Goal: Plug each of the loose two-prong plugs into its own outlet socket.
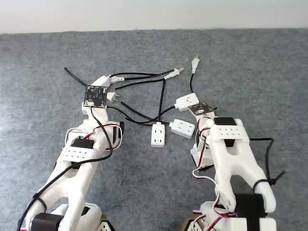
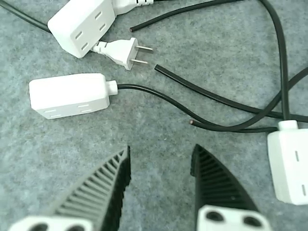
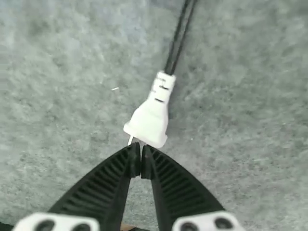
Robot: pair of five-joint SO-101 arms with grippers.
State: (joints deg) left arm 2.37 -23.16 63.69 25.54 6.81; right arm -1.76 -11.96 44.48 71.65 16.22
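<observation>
Right hand (image 3: 139,153) tight on prongs of white plug (image 3: 150,115); left hand (image 2: 161,153) agape.

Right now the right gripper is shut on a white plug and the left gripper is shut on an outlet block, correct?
Not quite. The left gripper is open and holds nothing; the outlet block lies on the carpet apart from it, as the left wrist view shows. The right gripper is indeed shut on the white plug.
</observation>
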